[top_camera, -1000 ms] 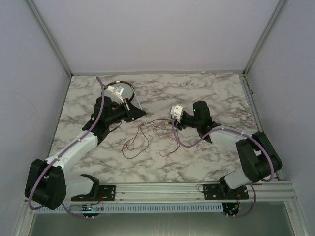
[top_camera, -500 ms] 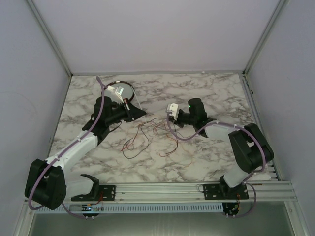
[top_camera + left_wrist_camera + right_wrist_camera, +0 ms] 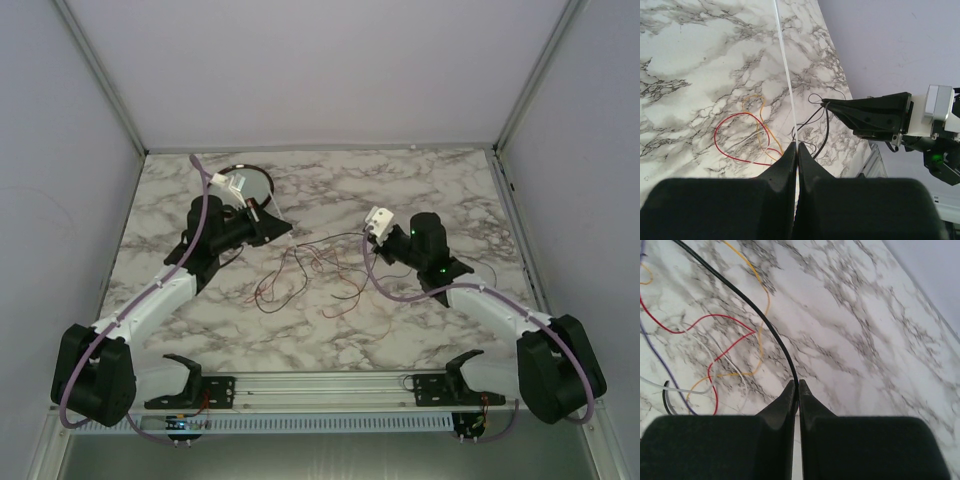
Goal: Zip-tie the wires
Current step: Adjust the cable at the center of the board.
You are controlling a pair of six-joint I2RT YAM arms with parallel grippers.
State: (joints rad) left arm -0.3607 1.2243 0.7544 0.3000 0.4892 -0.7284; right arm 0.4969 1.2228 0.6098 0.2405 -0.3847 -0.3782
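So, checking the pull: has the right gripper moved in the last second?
Yes: in the top view the right gripper shifted right, away from the dish.

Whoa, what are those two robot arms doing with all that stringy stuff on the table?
Two robot arms are working on a loose tangle of thin wires on the marble table. The left pincer is shut on a thin white strip, probably the zip tie. The right pincer is shut on one black wire from the tangle. The wires lie spread out, but are gathered together at the lower end of the white strip.
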